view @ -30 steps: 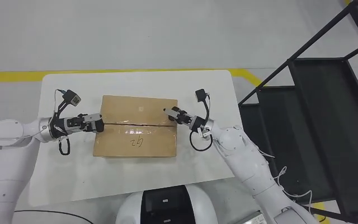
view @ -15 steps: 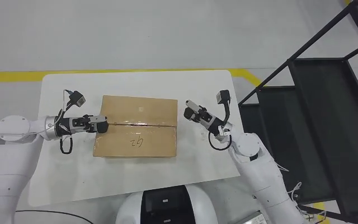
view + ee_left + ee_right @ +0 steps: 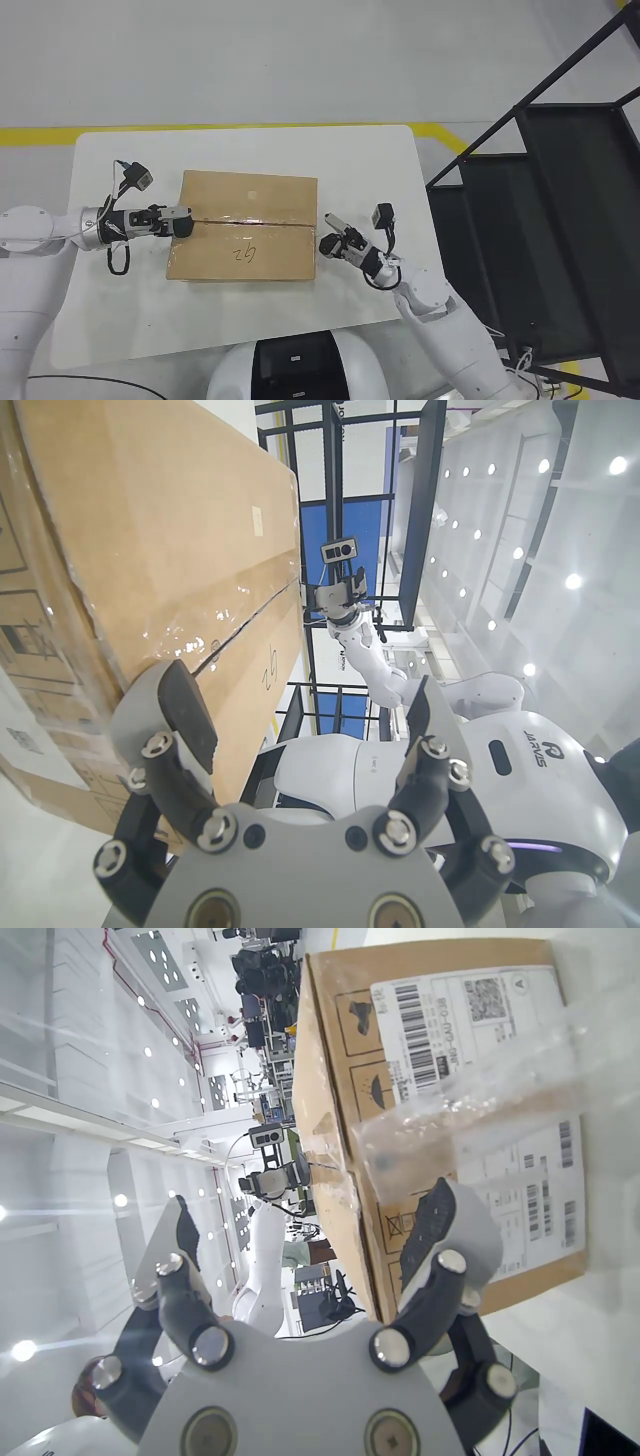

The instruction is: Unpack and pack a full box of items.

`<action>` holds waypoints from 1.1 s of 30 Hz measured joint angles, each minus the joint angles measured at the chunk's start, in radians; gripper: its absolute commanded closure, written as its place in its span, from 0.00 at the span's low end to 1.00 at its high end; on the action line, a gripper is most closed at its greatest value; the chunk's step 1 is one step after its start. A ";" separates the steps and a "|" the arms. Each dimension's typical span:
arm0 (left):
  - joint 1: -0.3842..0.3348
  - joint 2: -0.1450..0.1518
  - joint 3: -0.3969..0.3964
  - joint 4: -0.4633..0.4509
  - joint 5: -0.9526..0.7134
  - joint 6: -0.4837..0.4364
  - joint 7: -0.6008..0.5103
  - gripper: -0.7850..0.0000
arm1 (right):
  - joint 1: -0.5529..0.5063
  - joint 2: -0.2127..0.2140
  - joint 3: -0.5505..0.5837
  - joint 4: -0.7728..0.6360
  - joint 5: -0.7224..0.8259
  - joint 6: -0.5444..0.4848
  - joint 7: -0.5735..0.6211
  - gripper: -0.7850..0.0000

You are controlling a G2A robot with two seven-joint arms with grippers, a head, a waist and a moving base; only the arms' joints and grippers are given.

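The cardboard box sits closed near the middle of the white tabletop. Its long axis runs from 9 o'clock to 3 o'clock. A taped seam follows that axis along the lid, dividing it into a 12 o'clock flap and a 6 o'clock flap. The 6 o'clock flap has a handwritten mark. In the left wrist view the clear tape over the seam looks wrinkled and the slit between the flaps shows dark.

The box's 3 o'clock end face carries white shipping labels and printed handling symbols. A loose-looking strip of clear tape crosses that face.

The left arm comes in from 9 o'clock and its jaws sit at that end of the seam. They are spread wide and grasp nothing. One pad is at the top edge of the box, though I cannot tell whether it touches.

The right arm comes in from about 4 o'clock. Its jaws sit just beside the 3 o'clock end, level with the 6 o'clock flap. They are also released, with one pad close to the labelled face and the other held out past the box's top edge.

Beyond the tabletop, a yellow floor line runs along its 12 o'clock side. Black metal steps stand right beside the tabletop at 3 o'clock.
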State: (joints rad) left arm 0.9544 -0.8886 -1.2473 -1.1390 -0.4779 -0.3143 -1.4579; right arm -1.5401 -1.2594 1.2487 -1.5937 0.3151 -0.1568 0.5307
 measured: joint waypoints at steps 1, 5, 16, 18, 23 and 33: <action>0.000 0.000 0.000 0.000 0.000 0.000 0.000 0.00 | -0.002 0.000 -0.001 0.004 0.007 0.012 0.001 0.00; 0.000 0.000 0.000 0.000 0.000 0.000 0.000 0.00 | 0.005 0.000 -0.008 0.039 0.018 0.050 0.006 0.00; 0.000 0.000 0.000 0.000 0.000 0.000 0.000 0.00 | 0.098 -0.035 -0.057 0.243 0.104 -0.054 -0.231 0.00; 0.000 0.000 0.000 0.000 0.000 0.000 0.000 0.00 | 0.104 -0.039 -0.051 0.270 0.128 -0.073 -0.256 0.00; 0.000 0.000 0.000 0.000 0.000 0.000 0.000 0.00 | 0.125 -0.048 -0.045 0.334 0.168 -0.128 -0.284 1.00; 0.000 0.000 0.000 0.000 0.000 0.000 0.000 0.00 | 0.145 -0.059 -0.048 0.388 0.202 -0.227 -0.257 1.00</action>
State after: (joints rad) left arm 0.9544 -0.8886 -1.2473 -1.1390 -0.4779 -0.3143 -1.4579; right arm -1.3955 -1.3186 1.2010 -1.2062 0.5175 -0.3833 0.2738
